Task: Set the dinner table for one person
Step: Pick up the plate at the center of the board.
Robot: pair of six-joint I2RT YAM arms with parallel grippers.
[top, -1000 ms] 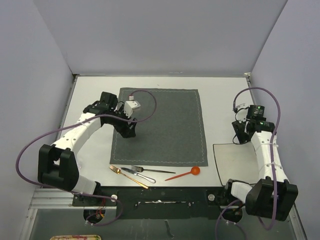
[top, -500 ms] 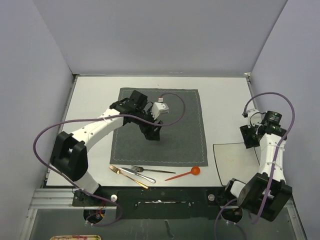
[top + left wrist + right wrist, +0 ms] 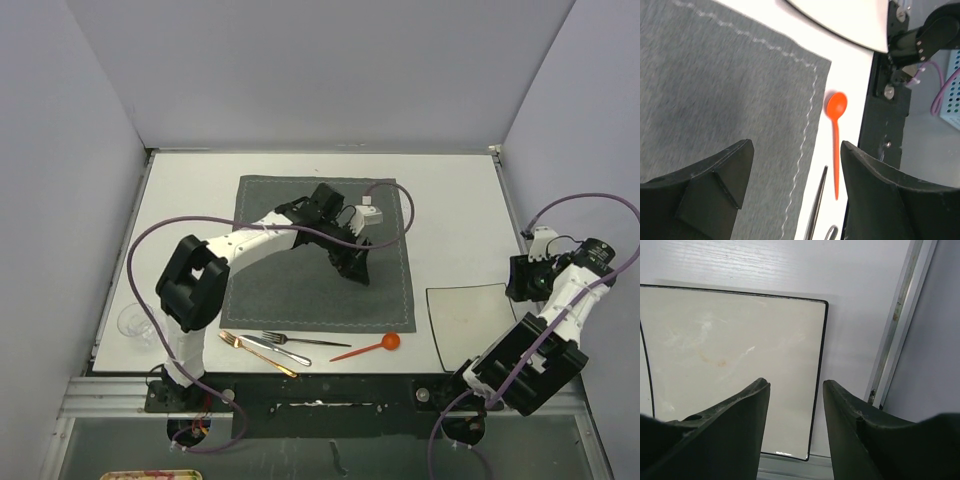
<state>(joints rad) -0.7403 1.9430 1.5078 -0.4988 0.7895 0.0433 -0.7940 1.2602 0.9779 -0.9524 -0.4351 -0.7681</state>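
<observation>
The dinner table [image 3: 450,200] is a white tabletop with a dark grey placemat [image 3: 290,290] in the middle. My left gripper [image 3: 352,266] hangs open over the mat's right part. In the left wrist view its jaws [image 3: 796,147] are empty, above the mat's stitched edge [image 3: 805,135], with an orange spoon [image 3: 836,107] just beyond. My right gripper [image 3: 522,281] is at the table's far right, open and empty. Its jaws [image 3: 795,384] frame the black-rimmed right edge of the square off-white plate [image 3: 730,365], which lies near the front right [image 3: 468,318].
Along the front edge lie a gold fork [image 3: 255,352], a silver knife [image 3: 287,348], a dark utensil [image 3: 315,343] and the orange spoon [image 3: 370,347]. A clear glass [image 3: 132,322] stands at the left edge. A metal rail [image 3: 900,325] borders the table on the right.
My left arm has swung right across the placemat to its right side. My right arm has pulled out toward the table's right edge beside the plate, its jaws a little narrower. The glass now shows.
</observation>
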